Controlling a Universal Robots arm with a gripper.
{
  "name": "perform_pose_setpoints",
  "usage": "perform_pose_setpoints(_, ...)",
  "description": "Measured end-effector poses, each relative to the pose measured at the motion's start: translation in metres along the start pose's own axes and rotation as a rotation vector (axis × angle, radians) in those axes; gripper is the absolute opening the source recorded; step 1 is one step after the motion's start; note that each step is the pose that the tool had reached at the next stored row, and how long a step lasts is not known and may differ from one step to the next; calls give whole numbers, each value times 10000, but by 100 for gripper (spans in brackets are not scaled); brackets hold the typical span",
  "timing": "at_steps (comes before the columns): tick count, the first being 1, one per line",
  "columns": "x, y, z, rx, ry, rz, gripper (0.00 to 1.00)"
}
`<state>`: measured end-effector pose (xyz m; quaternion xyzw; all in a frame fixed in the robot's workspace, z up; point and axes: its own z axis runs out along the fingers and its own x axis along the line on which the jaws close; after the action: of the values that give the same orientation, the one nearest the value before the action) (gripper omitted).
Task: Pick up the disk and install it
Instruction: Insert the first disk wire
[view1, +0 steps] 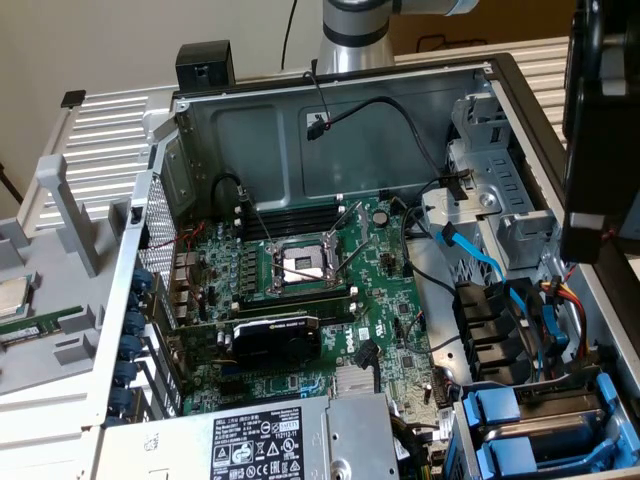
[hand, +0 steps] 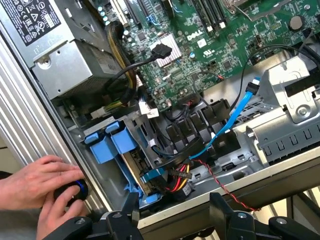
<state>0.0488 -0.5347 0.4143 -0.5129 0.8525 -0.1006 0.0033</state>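
My gripper (hand: 175, 216) hangs above the open computer case's right side, with its dark body at the exterior view's right edge (view1: 597, 225). Two black fingers (hand: 131, 206) stand wide apart with nothing between them, so it is open. Below it, in the drive cage (view1: 545, 430) at the case's near right corner, sit two blue-railed trays (hand: 111, 142), with a grey drive (view1: 562, 428) between the rails. No label shows on that drive, so I cannot tell whether it is the disk.
The green motherboard (view1: 300, 300) with its CPU socket (view1: 305, 265) covers the case floor. A power supply (view1: 260, 440) sits in front. Blue (hand: 240, 112) and black cables cross near the cage. A person's hands (hand: 45, 187) rest on a blue-ringed knob (hand: 76, 190) outside the case.
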Motion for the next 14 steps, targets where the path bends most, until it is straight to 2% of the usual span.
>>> perform_pose_setpoints(3, -7, -3, 24, -4, 2, 27, 67)
perform_pose_setpoints(8, -39, -25, 108, -29, 49, 287, 67)
perform_pose_setpoints(14, -50, -6, 215, -101, 178, 1013, 67)
